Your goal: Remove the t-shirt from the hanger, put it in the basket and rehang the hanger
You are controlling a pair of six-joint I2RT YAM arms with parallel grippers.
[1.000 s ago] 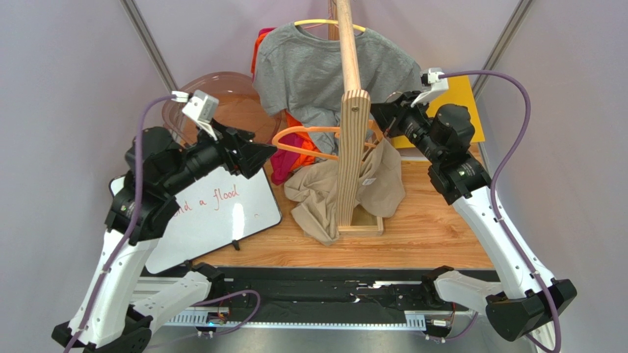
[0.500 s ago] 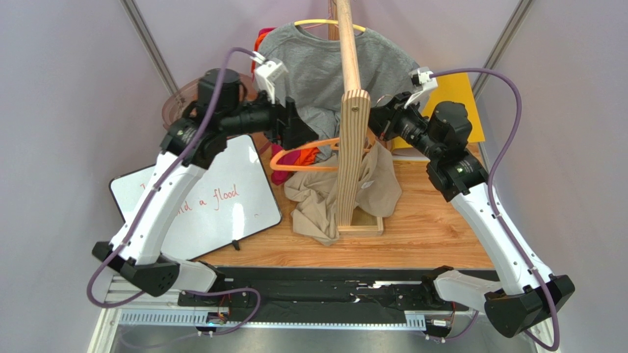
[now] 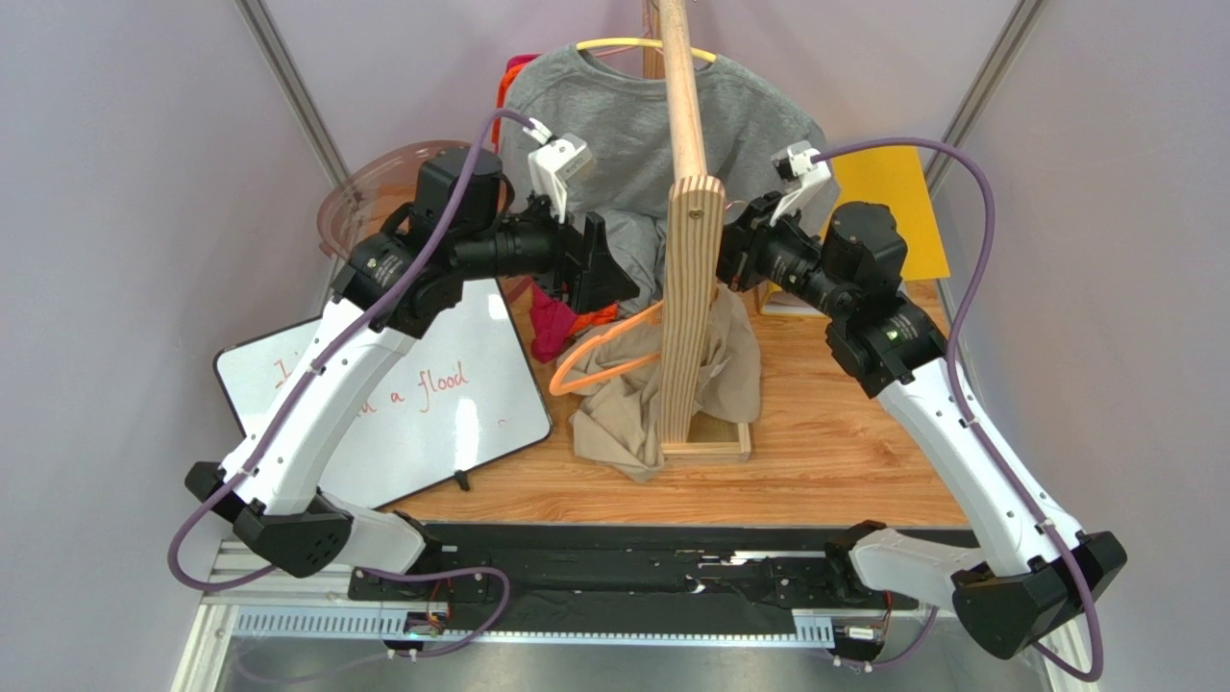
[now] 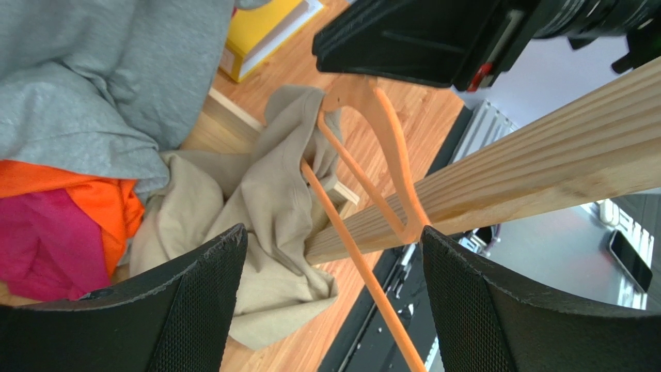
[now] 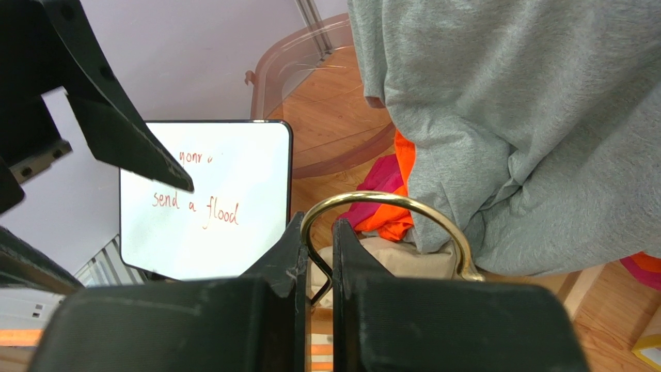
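Hanger [image 4: 388, 147] pinched by its metal hook [image 5: 388, 200] in the closed right gripper [image 5: 318, 232].
Left gripper [image 4: 330, 236] hovers wide open beside the orange frame; the beige t-shirt [image 3: 624, 411] droops from it, heaped at the base of the wooden post [image 3: 679, 317].

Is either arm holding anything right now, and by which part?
The right gripper is shut on the hanger, gripping it by its metal hook. The left gripper is open and holds nothing.

The top view looks down from above and behind the arm bases over the table [image 3: 866, 476]. The left wrist view, close in, shares the hanger [image 4: 397, 155] with it. The right wrist view faces the whiteboard [image 5: 233, 155].
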